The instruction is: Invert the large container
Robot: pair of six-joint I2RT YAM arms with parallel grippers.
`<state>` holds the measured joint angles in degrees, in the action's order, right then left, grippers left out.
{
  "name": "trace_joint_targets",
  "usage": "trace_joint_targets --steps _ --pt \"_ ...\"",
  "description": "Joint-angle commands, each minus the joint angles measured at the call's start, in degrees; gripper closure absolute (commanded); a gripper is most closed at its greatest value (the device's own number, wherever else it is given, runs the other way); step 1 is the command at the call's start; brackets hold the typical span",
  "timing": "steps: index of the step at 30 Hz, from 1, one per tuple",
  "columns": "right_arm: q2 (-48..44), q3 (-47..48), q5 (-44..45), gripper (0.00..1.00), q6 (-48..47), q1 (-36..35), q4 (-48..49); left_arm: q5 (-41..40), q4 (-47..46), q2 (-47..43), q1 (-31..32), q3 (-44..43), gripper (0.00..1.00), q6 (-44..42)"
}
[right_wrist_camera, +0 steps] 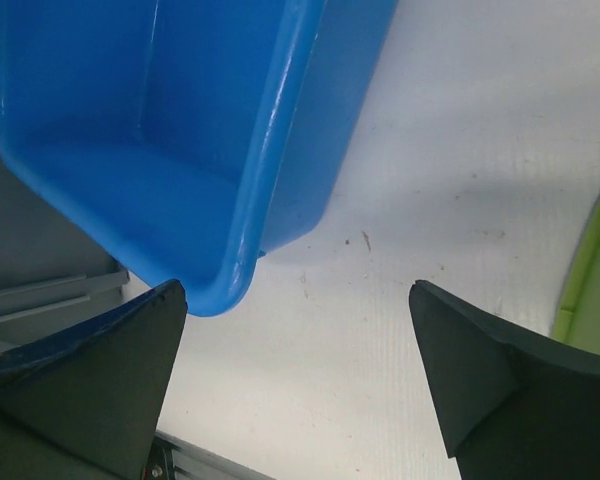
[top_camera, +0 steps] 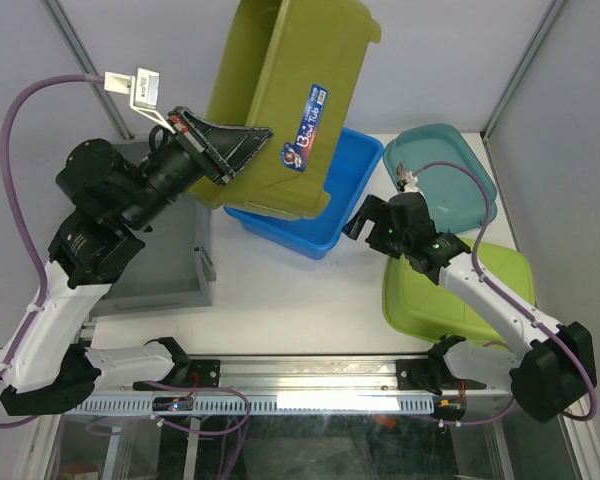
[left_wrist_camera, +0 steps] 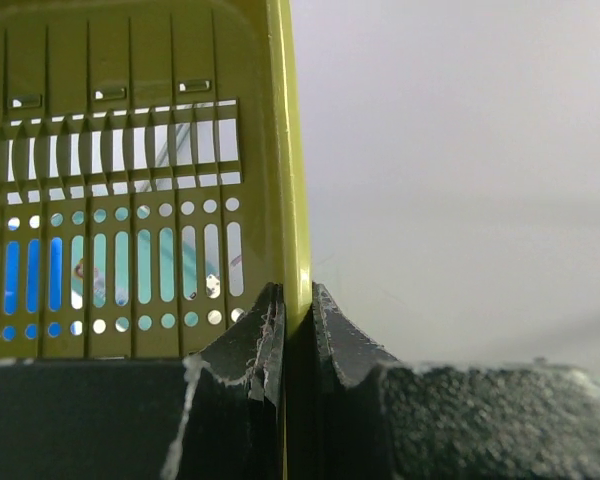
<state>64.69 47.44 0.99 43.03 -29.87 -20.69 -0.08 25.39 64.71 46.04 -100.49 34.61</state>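
The left fingers (left_wrist_camera: pixel 270 325) pinch the container (top_camera: pixel 280 90) by its rim, holding it tilted in air above the tub (top_camera: pixel 325 220); the right fingers (top_camera: pixel 360 222) hang spread. Turn it slowly, pinch firm, clearing the tub.

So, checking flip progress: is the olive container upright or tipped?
Tipped: the container hangs on edge over the blue tub, rim clamped in the left gripper.

Bright even light, soft faint shadows, wrist foregrounds blurred
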Motion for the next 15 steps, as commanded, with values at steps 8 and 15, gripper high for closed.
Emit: trace_joint_targets --steps 8,15 --pt "-25.9 16.3 38.7 0.01 -4.2 9.6 -24.2 10.7 -19.4 2.0 -0.3 4.4 1.0 12.6" --pt "-35.8 26.9 41.0 0.01 -9.6 9.5 -23.6 23.3 -38.6 7.6 -2.8 14.5 1.0 29.5"
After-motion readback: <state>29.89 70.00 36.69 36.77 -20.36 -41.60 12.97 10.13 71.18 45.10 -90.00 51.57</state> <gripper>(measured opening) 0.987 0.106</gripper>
